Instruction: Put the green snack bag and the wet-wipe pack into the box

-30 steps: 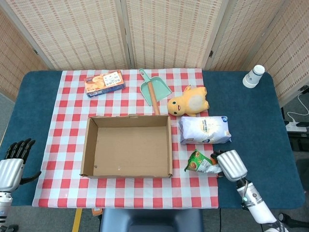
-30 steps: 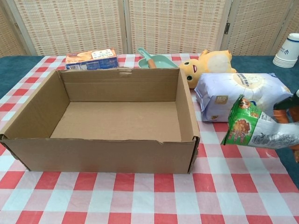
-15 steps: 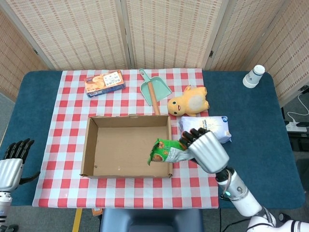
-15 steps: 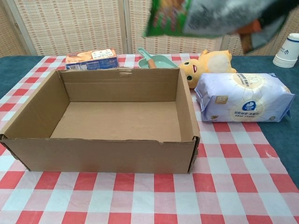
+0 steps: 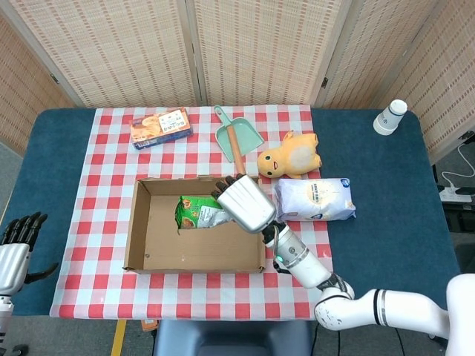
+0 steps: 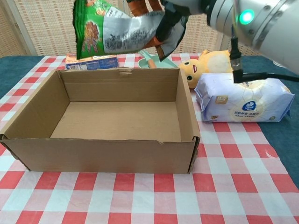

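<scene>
currently the 1st of the 2 placements is judged to be in hand: the green snack bag [image 5: 195, 213] is gripped by the right hand [image 5: 243, 203] and held in the air above the open cardboard box [image 5: 141, 245]. the bag is not yet inside; in the chest view it is seen well above the box's rim, tilted, with its crumpled end pinched by the fingers. the wet-wipe pack [image 5: 315, 199] lies on the checked tablecloth [image 5: 96, 185] just beside the box's right wall and is untouched, so the 2nd placement is judged to remain.

the next move is judged to call for the bag to be lowered past the rim and let go over the bare floor of the box, with care that it is not caught on the right wall.

from the head view the bag's place over the middle of the box is given, though its height is not; the left hand [image 5: 16, 241] is also shown there, at the table's left edge, holding nothing, with its fingers apart. from the chest view the gap between bag [image 6: 110, 30] and box [image 6: 100, 149] is made plain, and the left hand is not shown at all.
</scene>
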`<state>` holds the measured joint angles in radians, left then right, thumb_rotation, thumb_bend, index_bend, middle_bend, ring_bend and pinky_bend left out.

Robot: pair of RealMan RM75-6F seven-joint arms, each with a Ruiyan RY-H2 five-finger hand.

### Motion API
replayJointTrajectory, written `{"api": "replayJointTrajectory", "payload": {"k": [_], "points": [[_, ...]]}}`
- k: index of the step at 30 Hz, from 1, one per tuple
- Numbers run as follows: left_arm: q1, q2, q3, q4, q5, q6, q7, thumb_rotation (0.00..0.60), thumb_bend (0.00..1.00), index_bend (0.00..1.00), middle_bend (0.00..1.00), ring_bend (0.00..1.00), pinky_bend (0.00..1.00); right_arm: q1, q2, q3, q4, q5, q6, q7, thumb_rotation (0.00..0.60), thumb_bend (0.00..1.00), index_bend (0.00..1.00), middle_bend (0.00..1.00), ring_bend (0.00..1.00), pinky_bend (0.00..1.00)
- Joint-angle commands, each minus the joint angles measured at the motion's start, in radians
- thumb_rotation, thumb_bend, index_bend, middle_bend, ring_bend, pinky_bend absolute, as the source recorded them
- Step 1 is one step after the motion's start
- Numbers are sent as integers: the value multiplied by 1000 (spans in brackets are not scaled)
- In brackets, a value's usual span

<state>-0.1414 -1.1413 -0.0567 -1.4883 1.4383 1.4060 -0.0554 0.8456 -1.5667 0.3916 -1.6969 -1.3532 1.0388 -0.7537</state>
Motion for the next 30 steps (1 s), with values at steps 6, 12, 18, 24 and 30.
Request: {"api": "replayJointTrajectory", "payload": {"k": [6,12,18,24,30], "points": [[1,1,0,3,1,-1,-5,600,168,0,0,0,39,54,-71,-17,111,155,-76,73,600,0,587,507,360,421],[1,1,0,3,1,-1,-5,600,169,0,0,0,38,81,-37,-20,80,243,-114,70,600,0,136,153,7,29],[1,1,0,3,2,-1,-5,600,168,0,0,0,38,78,3,-27,44,195,-77,129,600,0,33,99,0,0],[1,1,0,3,2,-1,-5,600,168,0,0,0,38,16,139,-51,-70,219,22,28,600,0,33,99,0,0],[1,1,-1,3,2,-1,-5,600,169,0,0,0,38,-65,340,-86,-187,354,87,-98,600,0,27,99,0,0]]}}
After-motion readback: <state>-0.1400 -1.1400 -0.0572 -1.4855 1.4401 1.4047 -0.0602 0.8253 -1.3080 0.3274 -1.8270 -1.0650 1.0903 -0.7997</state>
